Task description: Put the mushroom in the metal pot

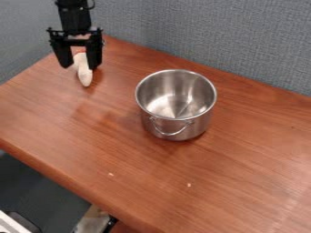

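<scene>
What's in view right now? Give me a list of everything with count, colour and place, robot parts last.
mushroom: one, cream stem, cap not clear; lying on the table at far left, between the open gripper fingers.
pot: one, shiny silver, empty; upright mid-table, small handle toward the camera.
table: one, reddish-brown wood; fills most of the view.
wall: grey-blue, behind the table.
gripper: one, black, open, pointing down over the mushroom.
</scene>
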`<action>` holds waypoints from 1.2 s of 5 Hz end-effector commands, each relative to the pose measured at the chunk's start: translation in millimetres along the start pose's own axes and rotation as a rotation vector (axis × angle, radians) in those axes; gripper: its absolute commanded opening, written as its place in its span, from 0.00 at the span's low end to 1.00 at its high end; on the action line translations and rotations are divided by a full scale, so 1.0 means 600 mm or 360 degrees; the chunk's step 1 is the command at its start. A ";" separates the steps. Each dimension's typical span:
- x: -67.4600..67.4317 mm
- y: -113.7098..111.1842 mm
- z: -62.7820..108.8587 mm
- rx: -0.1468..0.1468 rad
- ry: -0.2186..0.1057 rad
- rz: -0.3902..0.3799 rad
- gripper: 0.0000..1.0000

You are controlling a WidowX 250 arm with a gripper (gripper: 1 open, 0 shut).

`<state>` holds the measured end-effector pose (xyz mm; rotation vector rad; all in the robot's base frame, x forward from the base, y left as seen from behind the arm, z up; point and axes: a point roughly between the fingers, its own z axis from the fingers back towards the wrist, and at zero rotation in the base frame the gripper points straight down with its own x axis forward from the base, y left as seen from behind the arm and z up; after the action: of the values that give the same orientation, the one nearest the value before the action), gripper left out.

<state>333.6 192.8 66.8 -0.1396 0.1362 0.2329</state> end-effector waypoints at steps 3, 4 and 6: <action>0.052 0.053 0.056 0.0086 -0.0147 0.0190 1.00; 0.070 0.072 0.061 0.0072 -0.0117 0.0145 1.00; 0.088 0.071 0.045 0.0117 0.0030 0.0169 1.00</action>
<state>371.5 247.2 53.0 -0.1010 0.2368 0.3406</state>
